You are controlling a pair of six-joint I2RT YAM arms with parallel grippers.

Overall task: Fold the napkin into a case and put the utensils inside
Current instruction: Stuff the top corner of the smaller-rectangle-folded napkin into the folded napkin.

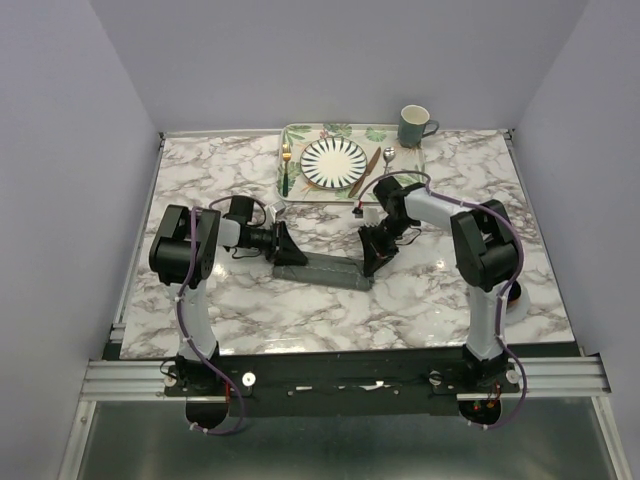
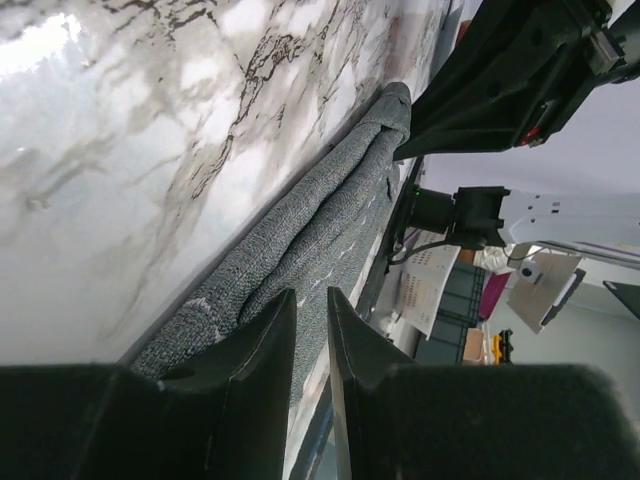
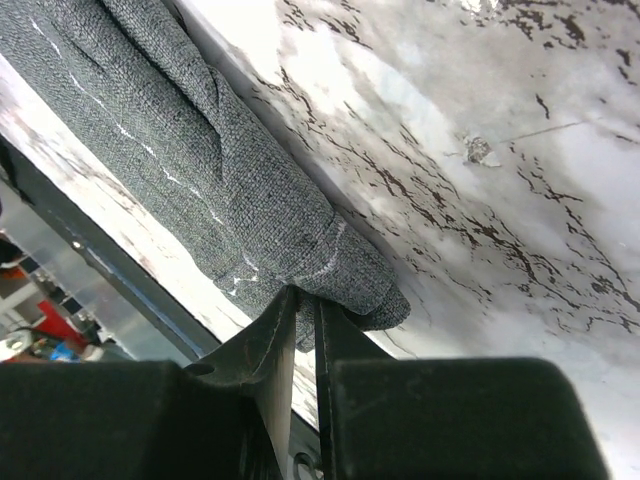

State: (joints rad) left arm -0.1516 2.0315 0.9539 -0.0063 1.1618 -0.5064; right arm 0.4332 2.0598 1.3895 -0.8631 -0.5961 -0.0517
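Left gripper [image 2: 310, 345] is part open over one end and right gripper [image 3: 306, 335] is clamping the other end of the napkin [image 1: 325, 268], a narrow folded strip lying just nearside of the tray [image 1: 352, 130]; I'm aiming for even, level pulls.

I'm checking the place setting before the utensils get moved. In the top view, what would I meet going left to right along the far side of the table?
Fork → striped plate → knife → spoon → mug.
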